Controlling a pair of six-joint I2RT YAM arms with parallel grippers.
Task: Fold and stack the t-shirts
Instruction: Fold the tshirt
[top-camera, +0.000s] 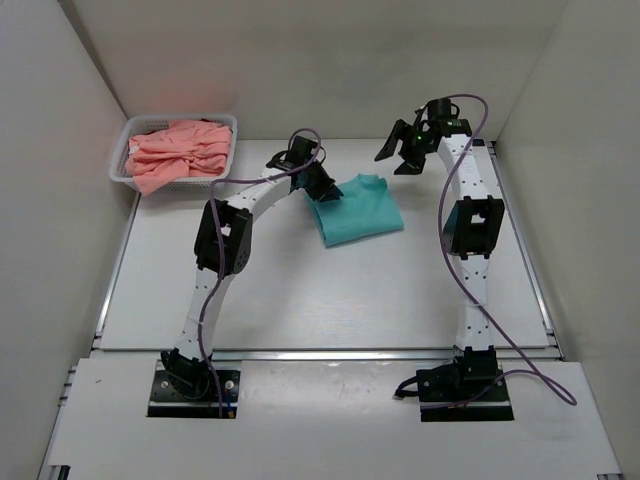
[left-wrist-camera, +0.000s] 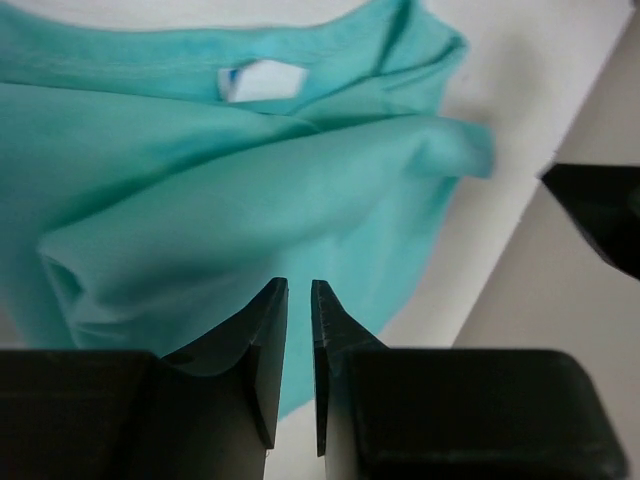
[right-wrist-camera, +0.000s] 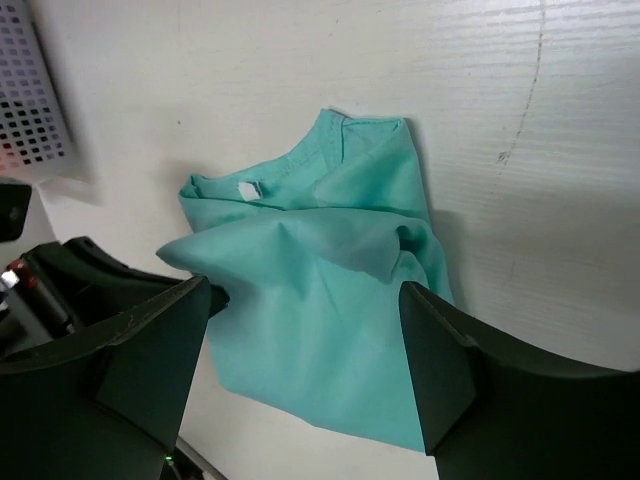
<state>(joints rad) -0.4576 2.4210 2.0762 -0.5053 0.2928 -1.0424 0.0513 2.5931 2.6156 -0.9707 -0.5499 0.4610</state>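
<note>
A teal-green t-shirt lies partly folded on the white table, right of centre at the back. Its white neck label shows at the collar, also in the right wrist view. My left gripper is at the shirt's left edge, its jaws almost closed but empty, just above the teal cloth. My right gripper is open and empty, held above the far side of the shirt, with its jaws wide apart. Salmon-pink t-shirts lie crumpled in the basket.
A white plastic mesh basket stands at the back left corner and also shows in the right wrist view. White walls close in the table on the left, back and right. The table's front edge runs just ahead of the arm bases.
</note>
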